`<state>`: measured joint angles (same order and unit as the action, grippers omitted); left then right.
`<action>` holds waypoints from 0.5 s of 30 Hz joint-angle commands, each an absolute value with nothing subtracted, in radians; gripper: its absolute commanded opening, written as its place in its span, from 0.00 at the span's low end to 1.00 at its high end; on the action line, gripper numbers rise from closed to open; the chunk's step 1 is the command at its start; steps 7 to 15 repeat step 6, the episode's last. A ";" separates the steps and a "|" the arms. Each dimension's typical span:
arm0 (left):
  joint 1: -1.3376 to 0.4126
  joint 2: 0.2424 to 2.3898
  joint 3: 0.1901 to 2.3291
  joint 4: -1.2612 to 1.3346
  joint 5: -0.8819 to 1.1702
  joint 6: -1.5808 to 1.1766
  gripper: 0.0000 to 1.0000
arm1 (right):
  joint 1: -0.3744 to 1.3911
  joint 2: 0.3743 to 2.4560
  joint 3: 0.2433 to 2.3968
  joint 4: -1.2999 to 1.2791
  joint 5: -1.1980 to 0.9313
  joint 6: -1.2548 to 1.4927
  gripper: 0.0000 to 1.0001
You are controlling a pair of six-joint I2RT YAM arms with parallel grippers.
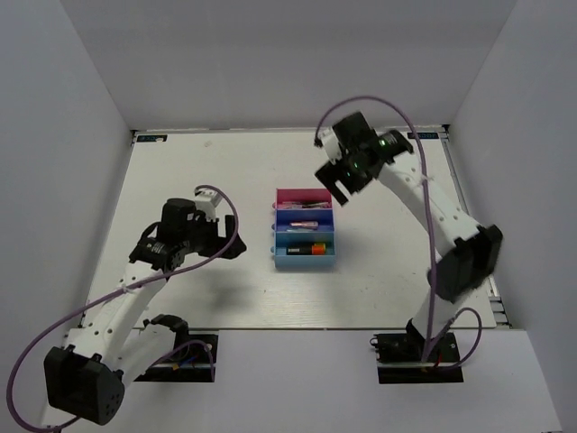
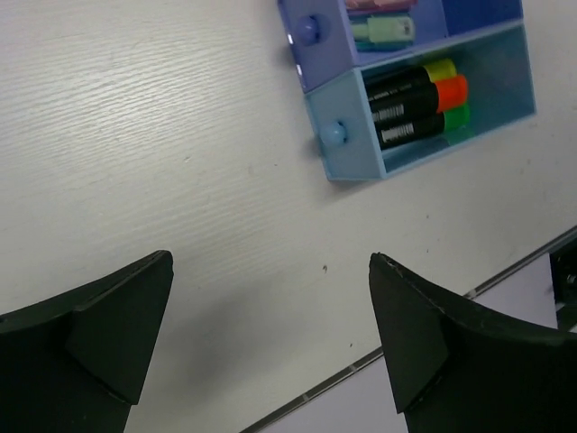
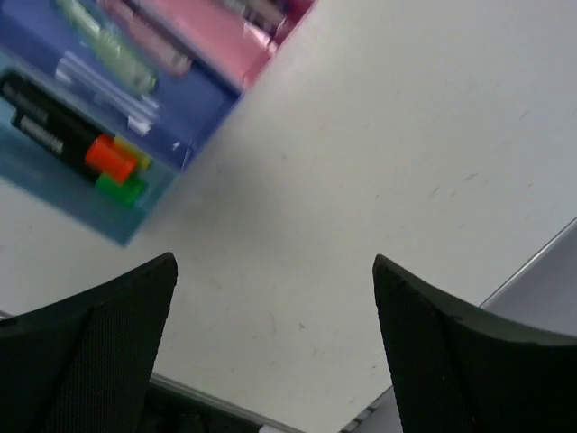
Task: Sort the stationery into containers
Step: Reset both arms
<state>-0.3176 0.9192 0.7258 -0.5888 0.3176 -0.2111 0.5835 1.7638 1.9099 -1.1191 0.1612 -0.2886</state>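
The three joined trays stand mid-table: magenta-pink tray (image 1: 302, 195) at the far end, dark blue tray (image 1: 304, 222) in the middle, light blue tray (image 1: 306, 261) nearest. The light blue tray (image 2: 505, 68) holds three black highlighters (image 2: 410, 104) with yellow, orange and green caps; they also show in the right wrist view (image 3: 81, 149). The dark blue tray (image 2: 469, 13) holds a mint-green stick (image 2: 383, 32) and a pink stick (image 1: 305, 225). Thin dark pens (image 3: 261, 11) lie in the pink tray. My left gripper (image 1: 236, 236) is open and empty, left of the trays. My right gripper (image 1: 335, 187) is open and empty, above the trays' far right.
White walls enclose the table (image 1: 379, 289) on the left, back and right. The table's near edge (image 2: 361, 361) shows close under my left gripper. Purple cables loop along both arms.
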 commanded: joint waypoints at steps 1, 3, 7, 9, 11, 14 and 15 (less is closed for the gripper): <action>-0.272 0.903 0.750 -0.578 0.314 -0.290 1.00 | 0.588 1.505 1.589 -0.961 0.101 -0.164 0.90; -0.258 0.907 0.770 -0.609 0.313 -0.293 1.00 | 0.594 1.391 1.410 -0.841 0.107 -0.181 0.90; -0.255 0.905 0.787 -0.647 0.287 -0.293 1.00 | 0.584 1.284 1.263 -0.750 0.156 -0.154 0.90; -0.255 0.905 0.787 -0.647 0.287 -0.293 1.00 | 0.584 1.284 1.263 -0.750 0.156 -0.154 0.90; -0.255 0.905 0.787 -0.647 0.287 -0.293 1.00 | 0.584 1.284 1.263 -0.750 0.156 -0.154 0.90; -0.255 0.905 0.787 -0.647 0.287 -0.293 1.00 | 0.584 1.284 1.263 -0.750 0.156 -0.154 0.90; -0.255 0.905 0.787 -0.647 0.287 -0.293 1.00 | 0.584 1.284 1.263 -0.750 0.156 -0.154 0.90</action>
